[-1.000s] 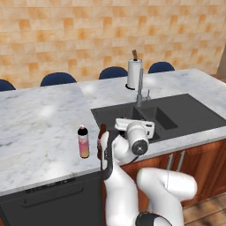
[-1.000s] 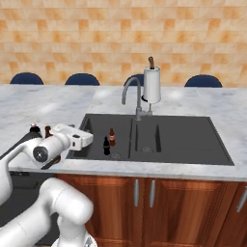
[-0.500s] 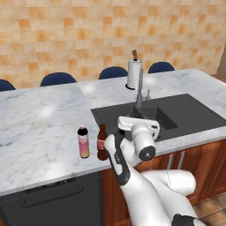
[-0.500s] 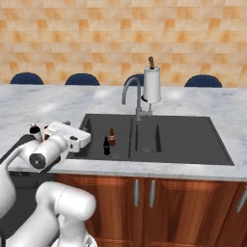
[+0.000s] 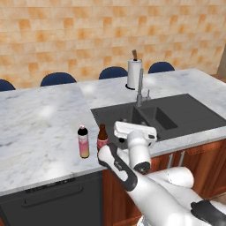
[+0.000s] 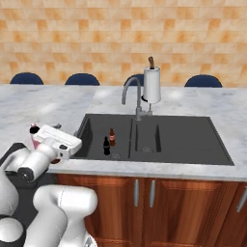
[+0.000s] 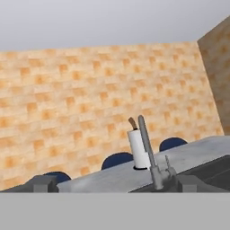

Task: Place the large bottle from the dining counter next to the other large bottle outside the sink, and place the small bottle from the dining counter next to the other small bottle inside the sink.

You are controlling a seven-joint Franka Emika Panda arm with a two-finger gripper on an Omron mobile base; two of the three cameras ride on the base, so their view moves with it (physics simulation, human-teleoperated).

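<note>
I judge both placements done: brown bottle [image 5: 102, 137] beside pink bottle [image 5: 83, 141] near the counter's [image 5: 39, 128] front edge, two small bottles [image 6: 109, 141] in the sink [image 6: 193, 144], my pincer [image 7: 114, 183] wide and empty.

In the left base view the white wrist covers the base of the brown bottle [image 5: 102, 137] at centre frame, and the sink [image 5: 194, 115] floor in front is blocked by the arm. In the right base view the pink bottle [image 6: 34, 132], at left centre, shows its cap, shoulder and part of its label beside the hand. The two small bottles [image 6: 109, 141] in the basin are too tiny to read any labels. The bench [image 5: 39, 123] runs off the left edge.
</note>
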